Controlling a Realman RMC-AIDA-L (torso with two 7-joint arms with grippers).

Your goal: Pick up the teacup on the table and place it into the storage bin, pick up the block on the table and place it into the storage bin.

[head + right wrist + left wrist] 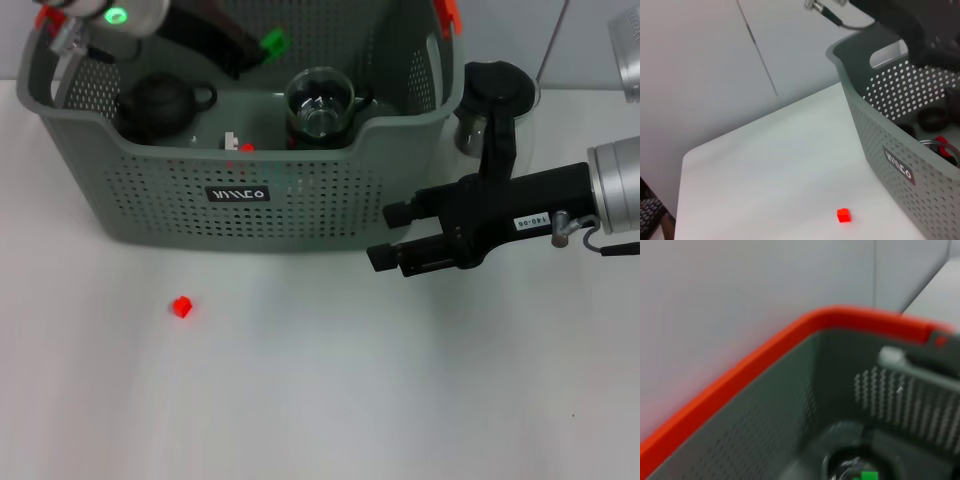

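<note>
The grey perforated storage bin (150, 200) stands at the back of the white table, and its wall also shows at the right side of the right wrist view (880, 130). A clear glass teacup (320, 103) stands inside it. A small red block (181, 306) lies on the table in front of the bin's left half, also seen in the right wrist view (843, 215). My left gripper (250, 48) hangs over the bin's back, with a green piece at its tip. To the right of the bin, above the table, my right gripper (388, 236) is open and holds nothing, far from the block.
A black teapot (160, 105) and small red and white pieces (238, 145) also lie in the bin. A glass vessel with a black lid (480, 100) stands behind my right arm. The orange rim (765, 355) of the bin crosses the left wrist view.
</note>
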